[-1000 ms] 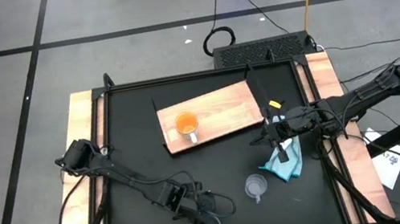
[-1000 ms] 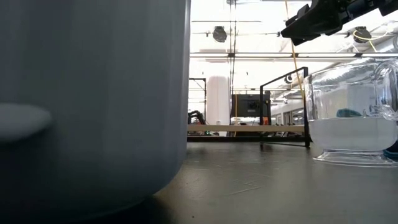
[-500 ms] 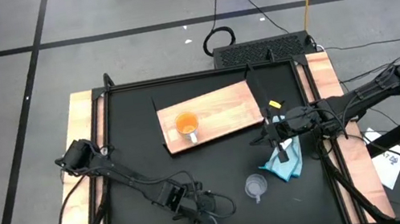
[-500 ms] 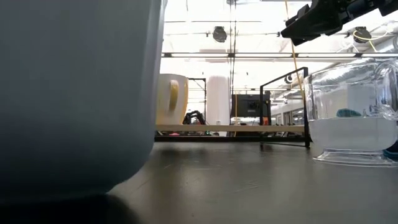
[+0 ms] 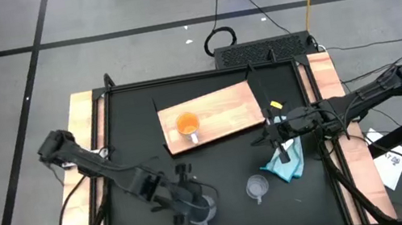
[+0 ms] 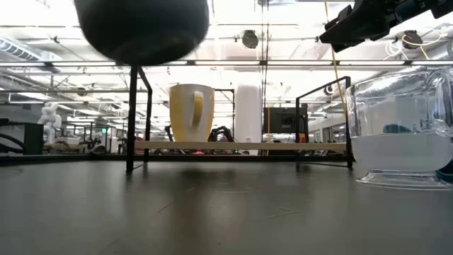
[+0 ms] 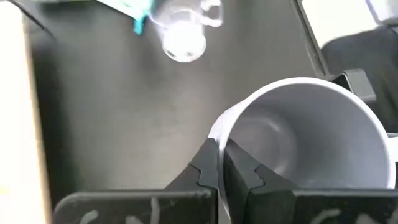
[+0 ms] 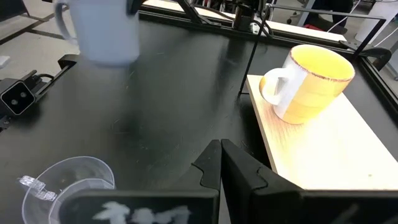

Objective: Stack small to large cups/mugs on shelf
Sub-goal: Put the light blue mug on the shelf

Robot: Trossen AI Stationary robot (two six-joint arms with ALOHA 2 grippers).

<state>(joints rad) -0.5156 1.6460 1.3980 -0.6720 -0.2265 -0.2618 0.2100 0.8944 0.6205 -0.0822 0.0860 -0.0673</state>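
Observation:
My left gripper (image 5: 186, 200) is shut on the blue-grey mug (image 5: 202, 208) over the table's near middle. The low view shows the mug's bottom (image 6: 141, 25) hanging well above the tabletop. The orange cup (image 5: 187, 124) stands upright on its base on the left part of the wooden shelf (image 5: 225, 107). The clear cup (image 5: 256, 189) stands on the black table right of the mug. My right gripper (image 5: 274, 138) hovers shut near the table's right side, above a light blue cloth (image 5: 287, 163), and holds nothing. My left gripper pinches the mug's wall at the rim (image 7: 222, 132), one finger (image 7: 241, 169) inside the mug and the other (image 7: 206, 168) outside. The mug hangs clear of the table, its mouth facing up.
A thin black frame (image 6: 132, 117) stands around the shelf's area at the table's far side. Pale wooden strips (image 5: 88, 148) run along the table's left and right edges. Bare black tabletop (image 5: 137, 144) lies between the mug and the shelf.
My left arm has risen and gone a little toward the table's far edge, carrying the blue-grey mug. The mug stood on the table close before the low camera; now it hangs lifted clear, and the orange cup on the shelf shows behind it.

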